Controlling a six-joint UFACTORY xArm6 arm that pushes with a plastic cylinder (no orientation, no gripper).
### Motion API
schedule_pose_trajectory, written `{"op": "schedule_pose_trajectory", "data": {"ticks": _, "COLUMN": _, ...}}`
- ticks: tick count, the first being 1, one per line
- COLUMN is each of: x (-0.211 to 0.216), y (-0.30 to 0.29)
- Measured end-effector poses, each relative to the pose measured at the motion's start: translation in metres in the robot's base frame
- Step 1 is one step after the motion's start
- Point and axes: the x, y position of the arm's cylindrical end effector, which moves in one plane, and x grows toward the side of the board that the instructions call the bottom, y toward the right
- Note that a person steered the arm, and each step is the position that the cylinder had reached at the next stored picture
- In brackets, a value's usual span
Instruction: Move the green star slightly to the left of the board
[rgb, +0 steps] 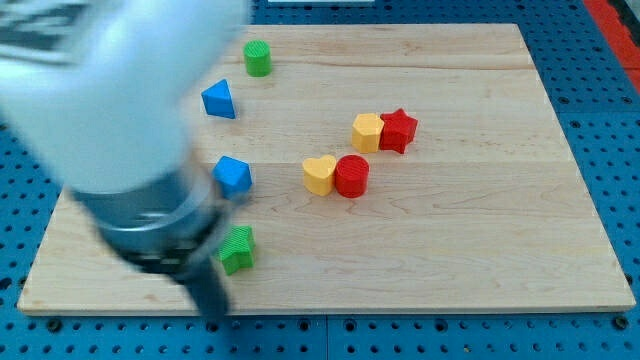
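The green star (238, 249) lies near the bottom left of the wooden board (470, 250). My arm fills the view's left as a large blurred shape. Its dark rod runs down to my tip (216, 310), which sits at the board's bottom edge. The tip is just below and a little left of the green star, close to it. I cannot tell whether they touch.
A blue block (233, 175) lies above the green star, with a blue triangle (219, 99) and a green cylinder (258, 58) further up. A yellow heart (319, 174) touches a red cylinder (351, 176) mid-board. A yellow hexagon (367, 132) touches a red star (398, 130).
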Motion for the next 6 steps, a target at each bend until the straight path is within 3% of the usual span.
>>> {"op": "schedule_pose_trajectory", "data": {"ticks": 1, "x": -0.004, "y": 0.091}}
{"op": "schedule_pose_trajectory", "data": {"ticks": 2, "x": -0.064, "y": 0.083}}
{"op": "schedule_pose_trajectory", "data": {"ticks": 3, "x": -0.078, "y": 0.045}}
{"op": "schedule_pose_trajectory", "data": {"ticks": 4, "x": -0.059, "y": 0.041}}
{"op": "schedule_pose_trajectory", "data": {"ticks": 5, "x": -0.06, "y": -0.005}}
{"op": "schedule_pose_trajectory", "data": {"ticks": 6, "x": -0.059, "y": -0.006}}
